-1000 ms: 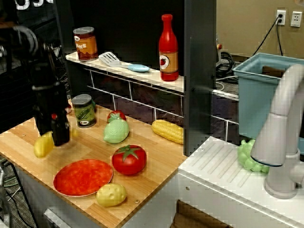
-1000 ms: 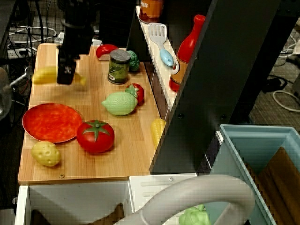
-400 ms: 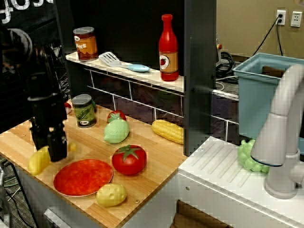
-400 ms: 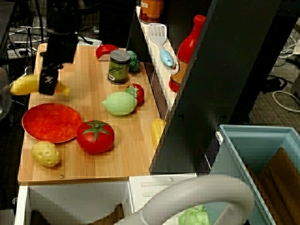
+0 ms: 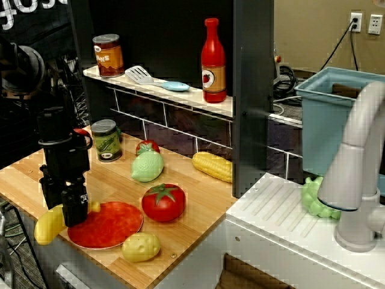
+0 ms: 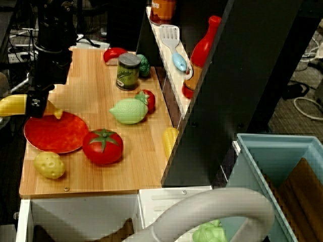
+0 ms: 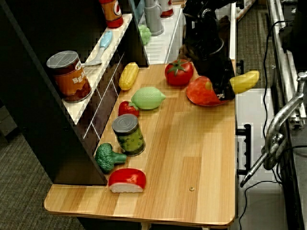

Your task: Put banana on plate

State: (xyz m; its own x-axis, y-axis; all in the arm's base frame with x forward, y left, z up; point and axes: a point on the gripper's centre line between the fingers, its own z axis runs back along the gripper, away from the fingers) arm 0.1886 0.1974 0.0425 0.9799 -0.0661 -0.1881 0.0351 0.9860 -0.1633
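Note:
My black gripper (image 5: 73, 211) is shut on the yellow banana (image 5: 47, 224), holding it across its middle. The banana hangs at the outer rim of the red-orange plate (image 5: 114, 232). Its long end sticks out past the counter's edge and its short tip (image 6: 58, 114) reaches over the plate. From above, the gripper (image 6: 36, 103) stands at the plate's (image 6: 58, 136) far-left rim with the banana (image 6: 12, 105) crosswise. From the counter's end, the banana (image 7: 244, 81) pokes out beside the gripper (image 7: 224, 91) and plate (image 7: 199, 96). I cannot tell whether the banana touches the plate.
A tomato (image 5: 163, 201) and a lumpy potato (image 5: 141, 246) border the plate. Further back lie a green lemon (image 5: 147, 167), a corn cob (image 5: 212, 165) and a green can (image 5: 106, 139). A shelf holds a can, a spatula and a red bottle (image 5: 213, 60). A sink and faucet (image 5: 355, 174) stand on the right.
The gripper has carried the banana toward the counter's front edge, from beside the green can's side to the plate's rim. Nothing else moved.

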